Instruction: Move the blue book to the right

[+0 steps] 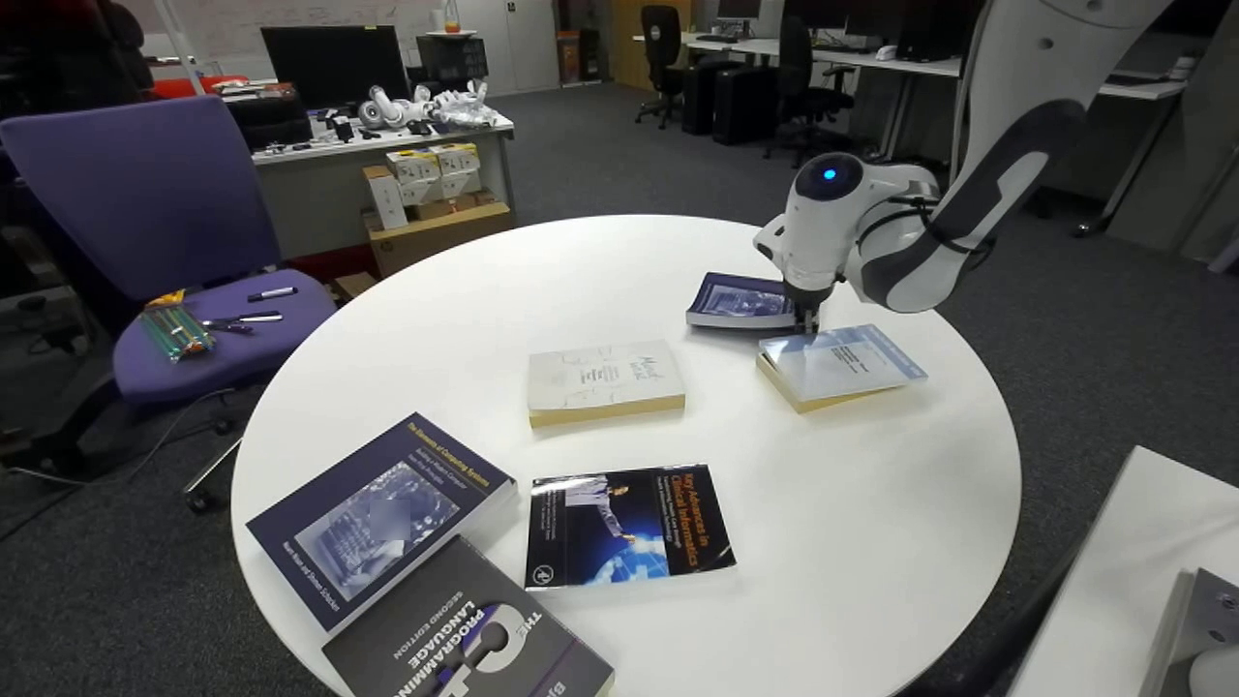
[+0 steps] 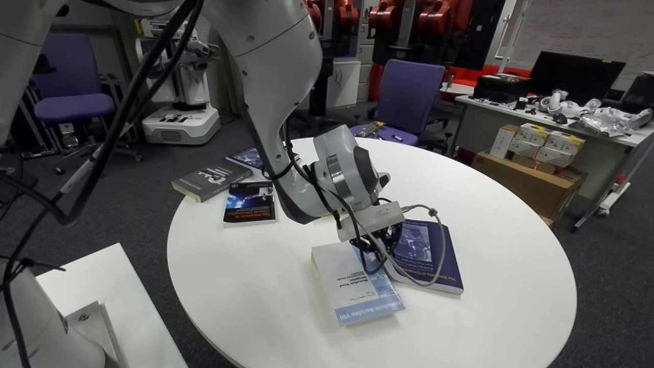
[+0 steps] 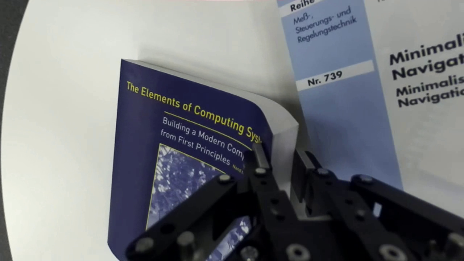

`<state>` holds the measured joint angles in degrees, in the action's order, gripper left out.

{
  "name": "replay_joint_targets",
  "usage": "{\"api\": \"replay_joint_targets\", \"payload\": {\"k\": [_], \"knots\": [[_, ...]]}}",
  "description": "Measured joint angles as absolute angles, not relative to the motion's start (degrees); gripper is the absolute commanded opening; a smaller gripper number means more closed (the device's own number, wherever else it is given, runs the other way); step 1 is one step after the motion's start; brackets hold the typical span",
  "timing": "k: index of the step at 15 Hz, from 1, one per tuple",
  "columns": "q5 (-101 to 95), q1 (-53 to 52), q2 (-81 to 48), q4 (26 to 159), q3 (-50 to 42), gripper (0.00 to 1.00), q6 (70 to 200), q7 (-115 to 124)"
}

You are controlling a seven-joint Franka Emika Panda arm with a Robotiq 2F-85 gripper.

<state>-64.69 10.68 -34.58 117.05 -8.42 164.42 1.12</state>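
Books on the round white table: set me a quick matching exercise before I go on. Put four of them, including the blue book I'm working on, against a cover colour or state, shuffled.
Books:
1. blue book
2. Key Advances in Clinical Informatics
3. Programming Language book
4. Nr. 739 book

Cover or state:
A. white cover with a light-blue strip
B. black cover with an orange title
C. its edge between the fingers of the gripper
D. grey cover

Pairs: 1-C, 2-B, 3-D, 4-A
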Motion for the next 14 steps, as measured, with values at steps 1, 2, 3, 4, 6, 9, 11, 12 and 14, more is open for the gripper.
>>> {"api": "replay_joint_targets", "payload": {"k": [1, 2, 3, 4, 6, 9, 11, 12, 14], "knots": [[-63.47, 11.12, -34.56, 117.28, -8.25, 0.05, 165.36, -0.56], [-62.18, 11.52, -34.49, 117.46, -7.99, 0.05, 166.09, -2.33], [-60.69, 11.92, -34.39, 117.67, -7.59, 0.46, 166.71, -4.12], [-58.74, 12.38, -34.25, 117.85, -6.90, 0.47, 166.88, -5.97], [-54.35, 12.66, -34.16, 118.09, -5.11, 0.62, 166.77, -8.77], [-50.43, 9.80, -34.21, 118.23, -2.26, 0.83, 166.47, -8.31], [-50.02, 6.69, -34.21, 118.20, 0.53, 0.98, 166.43, -5.51], [-49.68, 4.93, -34.22, 118.11, 1.99, 0.99, 166.39, -4.02], [-49.00, 1.03, -34.27, 117.25, 4.00, 1.00, 164.97, -0.29]]}}
